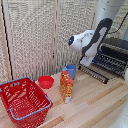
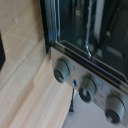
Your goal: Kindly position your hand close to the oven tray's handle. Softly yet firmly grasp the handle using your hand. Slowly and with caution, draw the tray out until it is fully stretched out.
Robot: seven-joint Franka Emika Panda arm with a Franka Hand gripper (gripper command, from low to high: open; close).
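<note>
Oven tray (image 1: 101, 67) juts from the oven (image 1: 114, 55) at right of the exterior frame, handle (image 1: 92, 74) along its lower-left edge. My hand (image 1: 84, 61) sits just above it; I cannot tell the finger state. Risk: grip slips, tray jerks. Pale wooden table (image 1: 95, 102), slatted screen (image 1: 35, 35) behind.

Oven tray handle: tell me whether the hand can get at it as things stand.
Probably yes. The handle runs along the tray's outer edge with bare table in front of it, and the hand hangs close by. The cup stands clear to the exterior view's left.
</note>
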